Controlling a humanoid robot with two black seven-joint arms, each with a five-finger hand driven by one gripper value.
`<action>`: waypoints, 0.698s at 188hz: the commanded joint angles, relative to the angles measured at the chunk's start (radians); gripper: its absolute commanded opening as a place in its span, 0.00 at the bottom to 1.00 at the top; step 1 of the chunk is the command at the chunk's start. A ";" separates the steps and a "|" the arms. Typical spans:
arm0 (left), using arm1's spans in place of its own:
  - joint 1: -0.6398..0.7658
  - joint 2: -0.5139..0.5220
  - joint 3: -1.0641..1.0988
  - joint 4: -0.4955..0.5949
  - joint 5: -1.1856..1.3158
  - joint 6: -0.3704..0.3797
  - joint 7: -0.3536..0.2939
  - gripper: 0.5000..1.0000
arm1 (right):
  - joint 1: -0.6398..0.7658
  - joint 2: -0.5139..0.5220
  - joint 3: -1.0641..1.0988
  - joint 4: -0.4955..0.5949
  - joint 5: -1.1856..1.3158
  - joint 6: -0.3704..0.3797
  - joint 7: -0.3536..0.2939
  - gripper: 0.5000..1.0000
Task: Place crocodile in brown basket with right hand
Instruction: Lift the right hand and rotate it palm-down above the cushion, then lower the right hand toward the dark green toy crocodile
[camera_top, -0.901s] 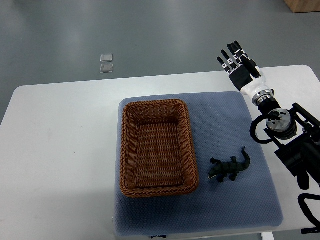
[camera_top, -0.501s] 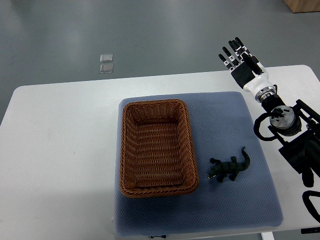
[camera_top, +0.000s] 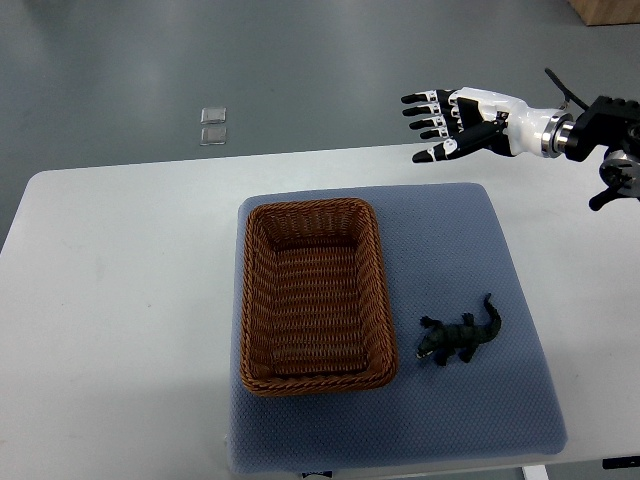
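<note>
A small dark green toy crocodile lies on the blue-grey mat, just right of the brown wicker basket, whose inside holds nothing. My right hand reaches in from the right edge, high over the table's far edge, well above and beyond the crocodile. Its fingers are spread, pointing left, and hold nothing. The left arm is out of view.
The mat covers the middle of a white table. Two small clear squares lie on the grey floor beyond the table. A wooden corner shows at the top right.
My right arm has swung up and away from the table's right side. The hand turned from pointing away to pointing left, and now sits higher in the picture. Crocodile and basket have not moved.
</note>
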 joint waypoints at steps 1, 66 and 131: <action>0.000 0.000 0.000 0.000 0.000 -0.004 0.000 1.00 | 0.157 -0.070 -0.207 0.070 -0.121 0.064 -0.076 0.86; 0.000 0.000 0.000 0.000 -0.001 -0.007 0.002 1.00 | 0.552 -0.175 -0.638 0.283 -0.126 0.117 -0.238 0.86; 0.000 0.000 0.001 0.000 0.000 -0.010 0.003 1.00 | 0.493 -0.304 -0.626 0.413 0.011 0.117 -0.229 0.86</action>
